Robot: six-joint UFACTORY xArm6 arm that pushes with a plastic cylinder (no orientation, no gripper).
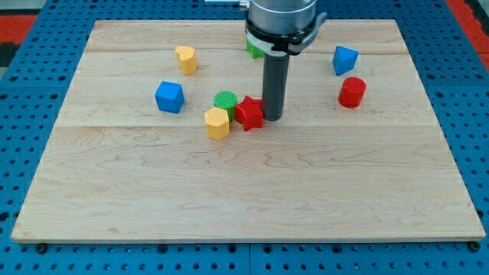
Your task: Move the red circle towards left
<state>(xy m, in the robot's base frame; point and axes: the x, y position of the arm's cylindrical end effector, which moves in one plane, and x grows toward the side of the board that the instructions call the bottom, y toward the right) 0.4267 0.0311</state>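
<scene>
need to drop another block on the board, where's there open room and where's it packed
Open: the whole strip of the board below the yellow block, and the gap between the red star and the red circle. Crowded: centre, where my tip sits against the star's right, with the green circle close by.

No legible text, label, brand, number or sign is found anywhere in the camera view: none on the tabletop (244, 183), none on the blocks, none on the arm.
</scene>
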